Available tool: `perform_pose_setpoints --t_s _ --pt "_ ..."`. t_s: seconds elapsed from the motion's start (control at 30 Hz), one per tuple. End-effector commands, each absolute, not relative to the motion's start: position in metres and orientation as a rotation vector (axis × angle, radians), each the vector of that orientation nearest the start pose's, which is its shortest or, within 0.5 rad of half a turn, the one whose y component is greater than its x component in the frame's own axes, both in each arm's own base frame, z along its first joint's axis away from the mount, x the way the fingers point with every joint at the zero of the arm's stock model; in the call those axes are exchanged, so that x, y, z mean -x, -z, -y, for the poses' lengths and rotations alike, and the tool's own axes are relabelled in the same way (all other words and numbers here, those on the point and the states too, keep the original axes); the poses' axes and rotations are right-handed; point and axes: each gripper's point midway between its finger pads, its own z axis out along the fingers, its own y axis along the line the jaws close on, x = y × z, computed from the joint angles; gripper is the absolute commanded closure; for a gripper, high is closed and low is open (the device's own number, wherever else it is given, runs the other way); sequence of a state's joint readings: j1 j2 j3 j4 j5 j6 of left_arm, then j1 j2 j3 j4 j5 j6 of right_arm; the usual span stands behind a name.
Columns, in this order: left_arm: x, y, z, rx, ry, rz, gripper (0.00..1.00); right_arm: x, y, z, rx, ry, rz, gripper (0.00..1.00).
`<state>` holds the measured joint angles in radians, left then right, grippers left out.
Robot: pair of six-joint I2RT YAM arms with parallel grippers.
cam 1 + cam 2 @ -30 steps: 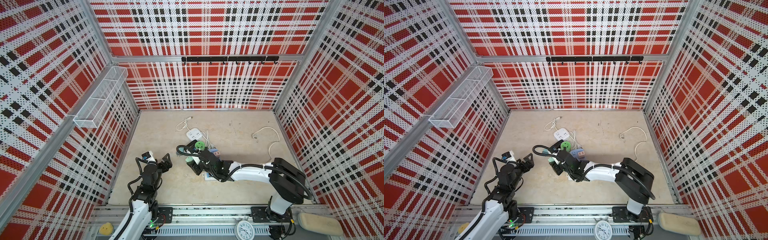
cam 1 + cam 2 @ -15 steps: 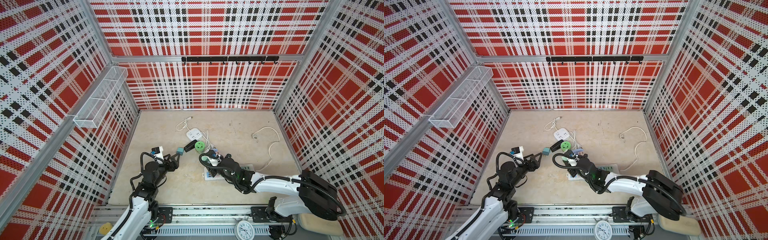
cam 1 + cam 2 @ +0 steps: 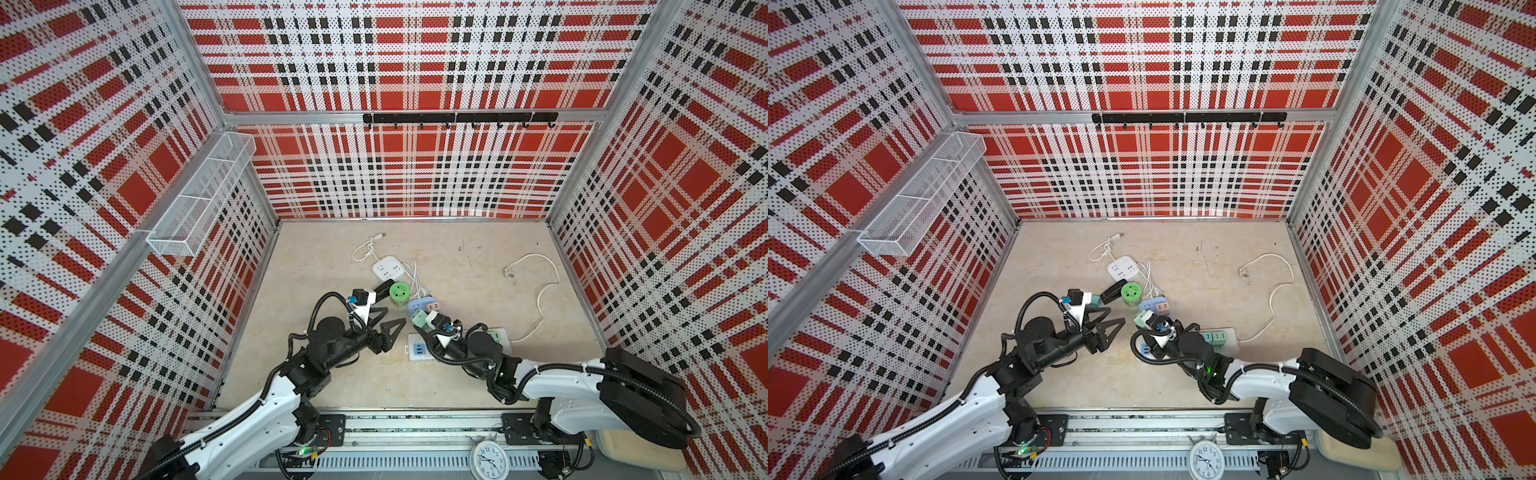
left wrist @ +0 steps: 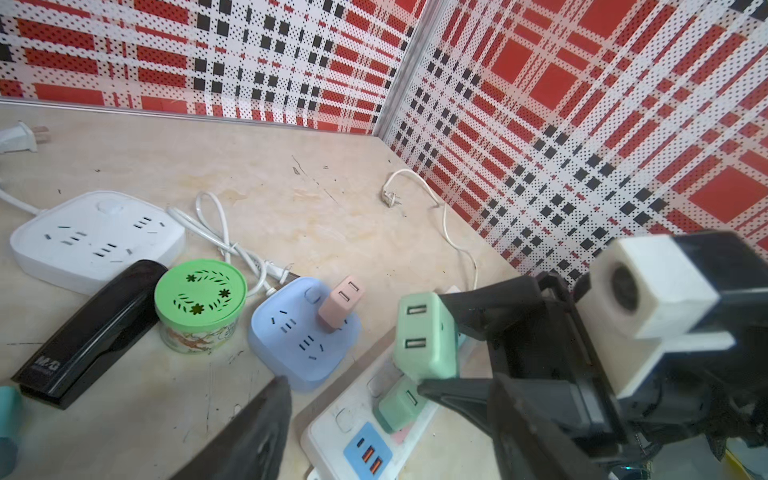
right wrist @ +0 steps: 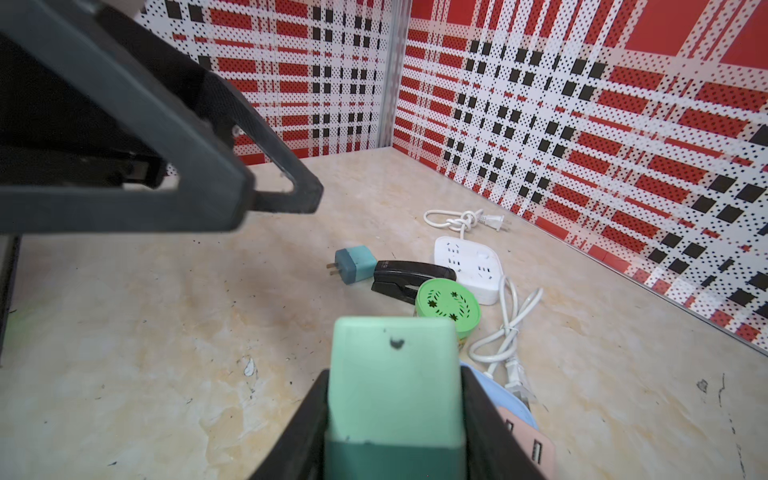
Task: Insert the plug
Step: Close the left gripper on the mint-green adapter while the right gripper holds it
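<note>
half a second ago my left gripper was open and empty near a teal plug. the teal plug [image 5: 355, 264] still lies on its side on the table, just beside the black stapler [image 4: 91, 332]. my left gripper [image 3: 395, 315] is empty, with its jaws apart. my right arm has pulled back from the left side to the long white power strip [image 4: 332, 432].

the mint green plug [image 4: 426, 336] is clamped between the two black fingers of my right gripper [image 5: 395, 376]. it is lifted over the near end of that strip, just above a smaller green plug [image 4: 401, 405] that sits in the strip. i cannot tell if the two touch.

the held plug is a smooth, rounded block of matte plastic. the left wrist view shows two usb slots on its face. the right wrist view shows only its plain back, with a small dark mark and a darker teal band. its prongs are hidden in every view.

near it a pale blue square socket [image 4: 299, 332] holds a pink plug [image 4: 340, 307] upright. next stands a round tin [image 4: 199, 291] whose bright green lid is cut with leaf-shaped slits; its inside is hidden. behind the tin lies a glossy white square socket [image 4: 95, 237].

the two flat prongs of the teal plug show only in the right wrist view. from above, my left wrist camera hides most of it.
</note>
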<state>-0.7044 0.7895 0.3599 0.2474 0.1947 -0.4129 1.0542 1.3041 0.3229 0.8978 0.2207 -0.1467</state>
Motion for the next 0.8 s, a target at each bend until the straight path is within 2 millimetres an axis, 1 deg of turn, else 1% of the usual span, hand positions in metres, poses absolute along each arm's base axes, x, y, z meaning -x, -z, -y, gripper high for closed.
perform_pose_setpoints --t_s 0.0,0.17,0.33,0.47,0.6,0.7,0.77 --pt "-0.224 -0.226 0.246 -0.454 0.995 -1.771 0.24 -0.210 -0.218 -0.310 0.745 -0.570 -1.306 0.96" --pt "-0.223 -0.226 0.263 -0.477 1.048 -1.791 0.24 -0.205 -0.222 -0.317 0.761 -0.575 -1.270 0.98" --pt "-0.222 -0.225 0.277 -0.498 1.088 -1.791 0.25 -0.206 -0.222 -0.319 0.748 -0.575 -1.255 0.98" --pt "-0.224 -0.225 0.287 -0.515 1.131 -1.795 0.39 -0.206 -0.222 -0.320 0.742 -0.588 -1.252 0.98" --pt "-0.223 -0.227 0.296 -0.541 1.173 -1.793 0.51 -0.205 -0.222 -0.320 0.735 -0.595 -1.249 0.98" --pt "-0.224 -0.230 0.298 -0.542 1.180 -1.785 0.55 -0.205 -0.221 -0.320 0.739 -0.593 -1.250 0.98" --pt "-0.224 -0.233 0.298 -0.542 1.183 -1.775 0.65 -0.206 -0.221 -0.320 0.740 -0.589 -1.250 0.98"
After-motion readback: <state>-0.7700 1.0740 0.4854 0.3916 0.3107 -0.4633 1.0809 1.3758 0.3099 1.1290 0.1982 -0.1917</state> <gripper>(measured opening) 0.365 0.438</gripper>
